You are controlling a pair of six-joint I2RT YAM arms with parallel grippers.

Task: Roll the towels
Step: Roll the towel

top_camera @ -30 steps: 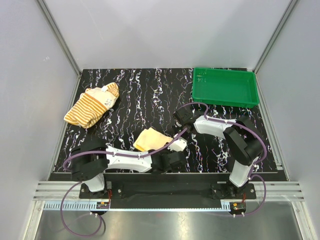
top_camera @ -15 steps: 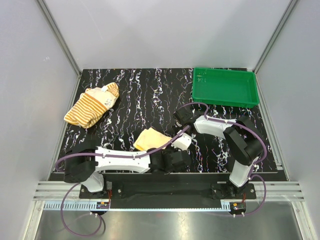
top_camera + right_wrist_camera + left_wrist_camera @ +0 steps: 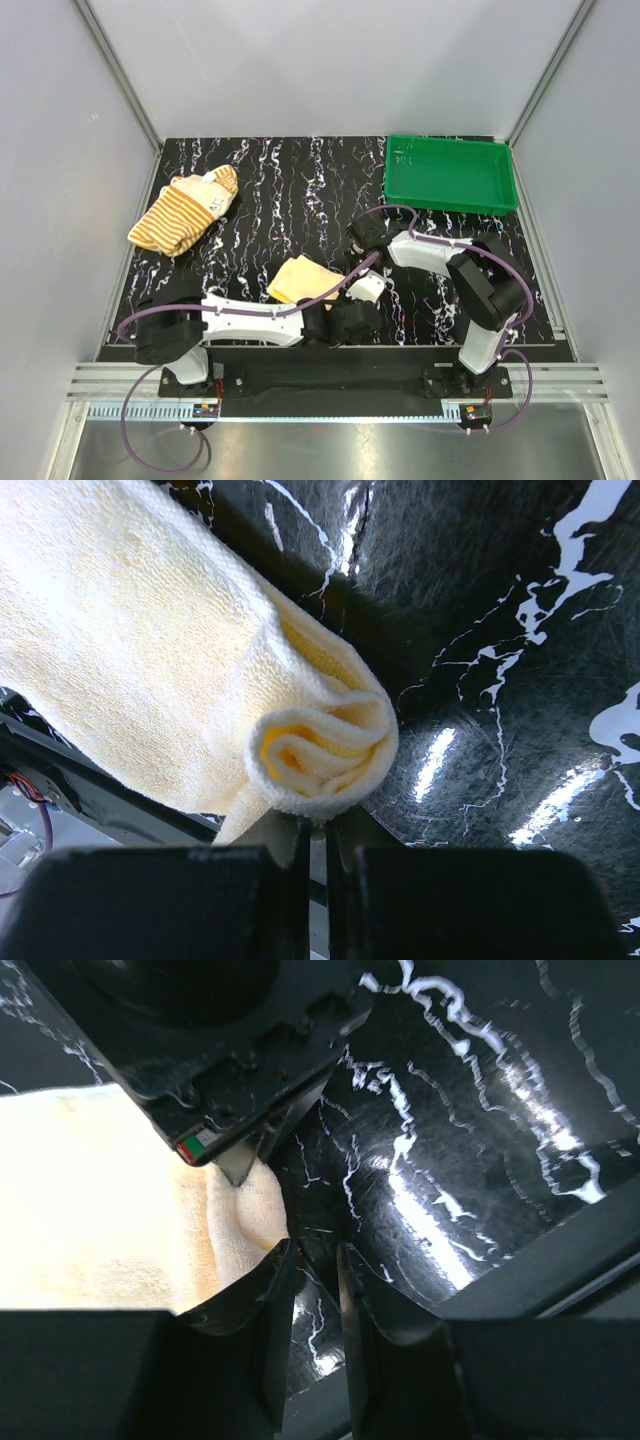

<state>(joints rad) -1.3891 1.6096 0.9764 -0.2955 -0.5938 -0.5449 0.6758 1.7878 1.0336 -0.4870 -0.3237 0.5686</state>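
A: Yellow towel (image 3: pixel 300 278)?
B: Near-centre of the table (image 3: pixel 300 190). Right gripper (image 3: pixel 315 825) clenched on its rolled end. Left gripper (image 3: pixel 315 1270) slightly parted, holding nothing, beside the towel's edge.
A: Writing?
B: Striped towel (image 3: pixel 180 218), far left, has a white tag (image 3: pixel 210 180); unreadable.
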